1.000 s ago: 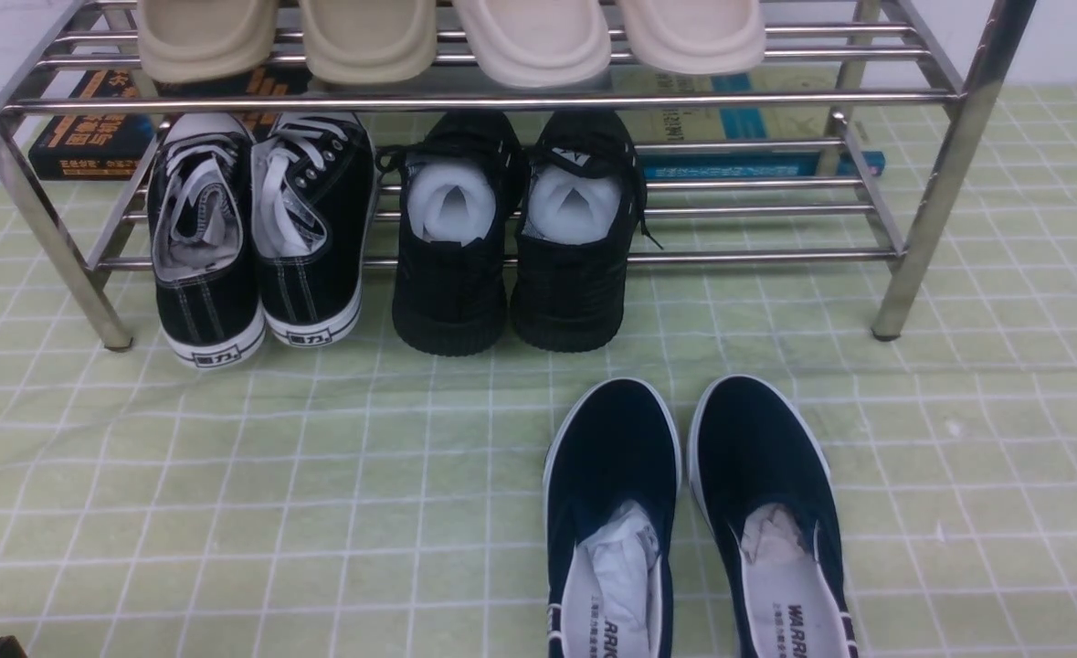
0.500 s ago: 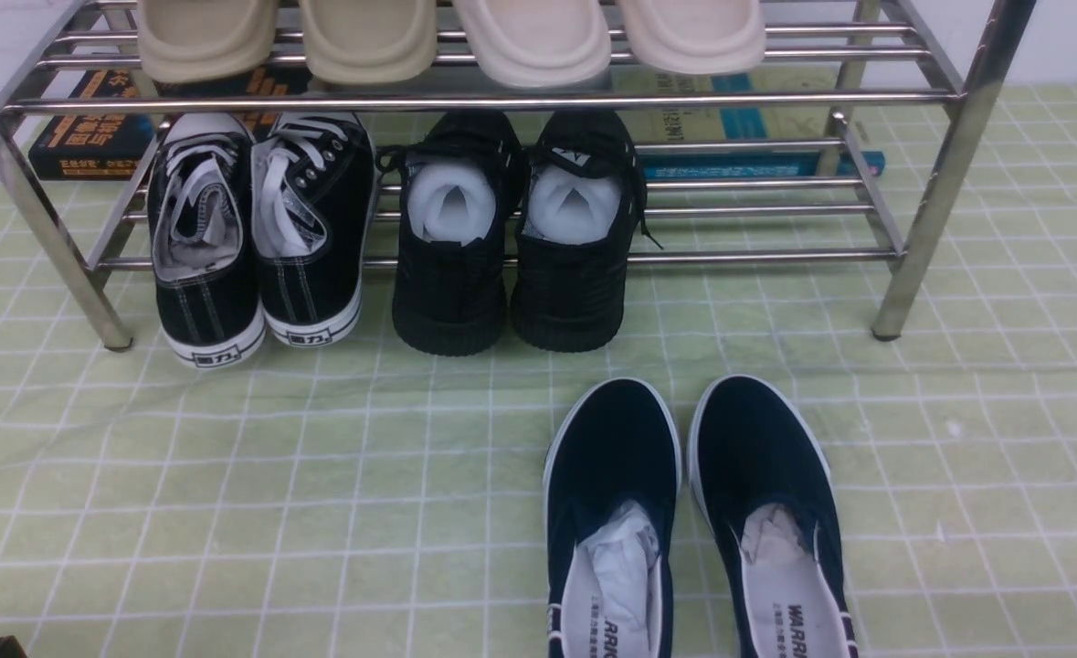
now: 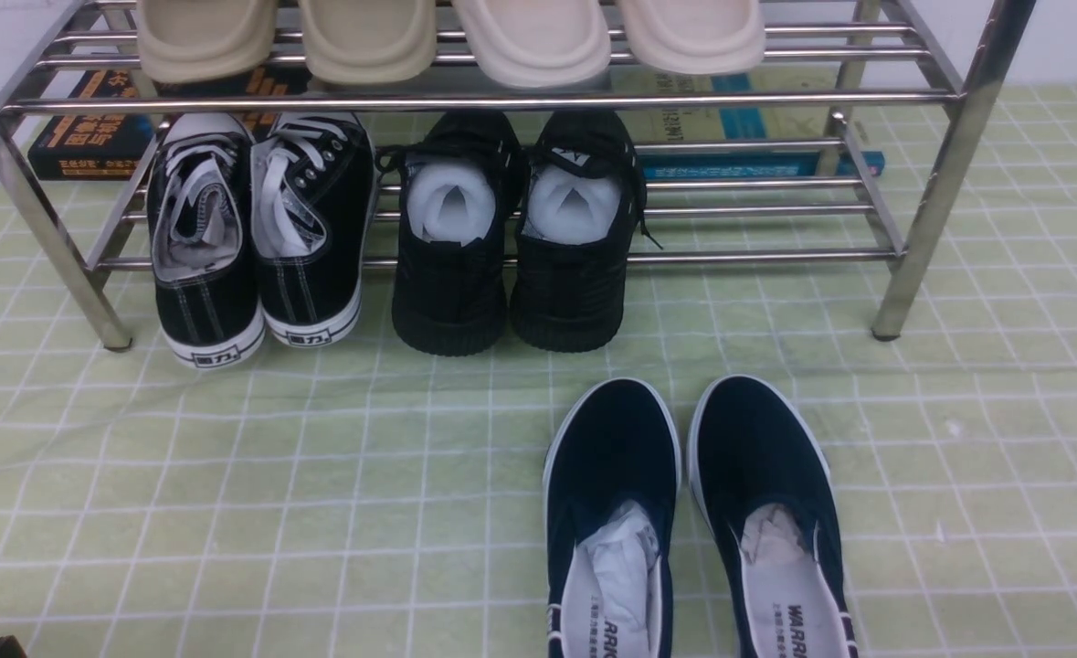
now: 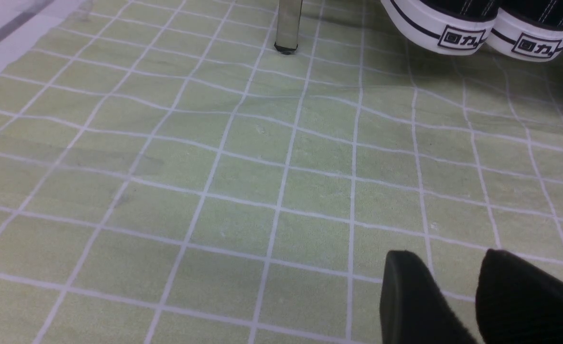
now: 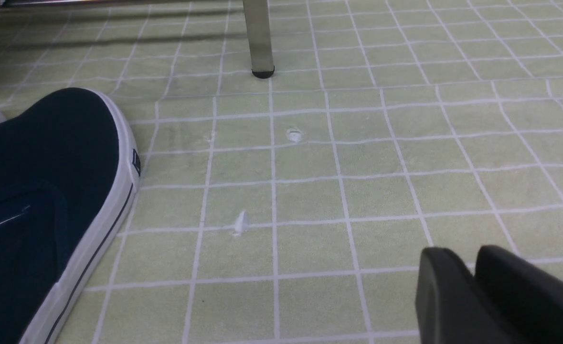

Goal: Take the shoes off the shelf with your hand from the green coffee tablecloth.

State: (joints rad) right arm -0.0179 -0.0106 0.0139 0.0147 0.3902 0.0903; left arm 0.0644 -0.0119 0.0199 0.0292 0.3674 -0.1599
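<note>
The navy blue slip-on shoes stand side by side on the green checked tablecloth [image 3: 227, 475], in front of the shelf's right half: the left shoe [image 3: 611, 484] and the right shoe [image 3: 762, 466], toes toward the rack. The steel-tube shelf [image 3: 501, 100] spans the back. In the right wrist view one navy shoe [image 5: 47, 191] lies beside my right gripper [image 5: 467, 255], which is slightly open and empty, low over the cloth. My left gripper [image 4: 448, 255] is slightly open and empty over bare cloth, near a shelf leg [image 4: 288, 24].
Black lace-up sneakers [image 3: 255, 228] and all-black shoes [image 3: 515, 238] sit on the lower tier. Beige slippers [image 3: 447, 37] sit on the upper tier. Books [image 3: 90, 128] lie behind the rack. The sneakers' heels [image 4: 443, 28] show in the left wrist view, and a shelf leg [image 5: 258, 38] in the right wrist view.
</note>
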